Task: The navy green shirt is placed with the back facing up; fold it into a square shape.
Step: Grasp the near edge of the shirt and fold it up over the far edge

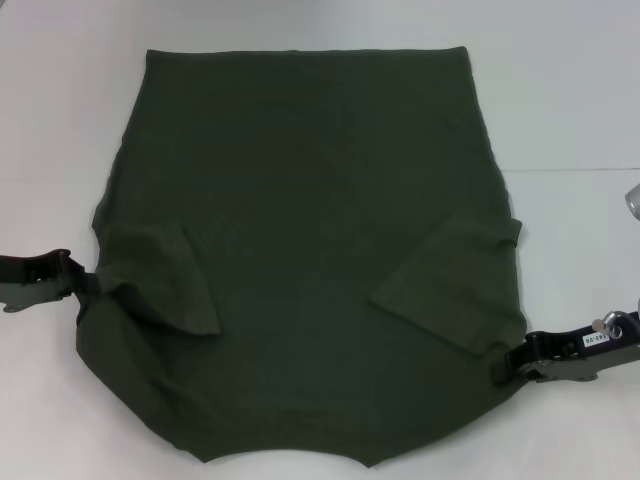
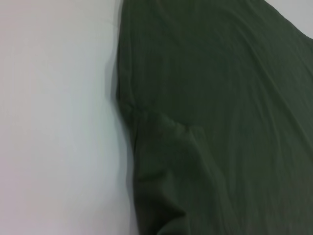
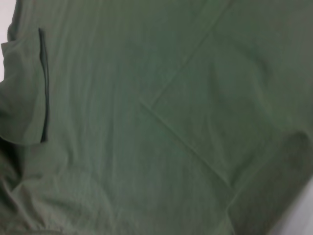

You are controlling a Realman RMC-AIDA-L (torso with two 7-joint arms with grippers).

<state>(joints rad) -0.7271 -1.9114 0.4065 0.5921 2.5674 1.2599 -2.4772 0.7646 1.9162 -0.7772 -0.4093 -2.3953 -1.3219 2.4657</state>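
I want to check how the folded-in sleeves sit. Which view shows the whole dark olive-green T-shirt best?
The head view: the whole dark olive-green T-shirt lies flat on the white table, both sleeves folded inward, a hand at each side edge. The left wrist view shows only one edge and a rumpled sleeve; the right wrist view shows fabric and only parts of both sleeves.

Matt cloth on a smooth white surface

The navy green shirt [image 1: 320, 260] is seen to be of soft, matt woven or knitted cloth, without print and without sheen, lightly creased where the sleeves are folded inward. The table [image 1: 60, 120] under it is shown as a smooth, plain white surface with a dull, slightly soft finish. The left gripper [image 1: 88, 281] and the right gripper [image 1: 505, 366] are made of black hard material, seemingly plastic, with a faint gloss; some bare silvery metal is shown on the right one.
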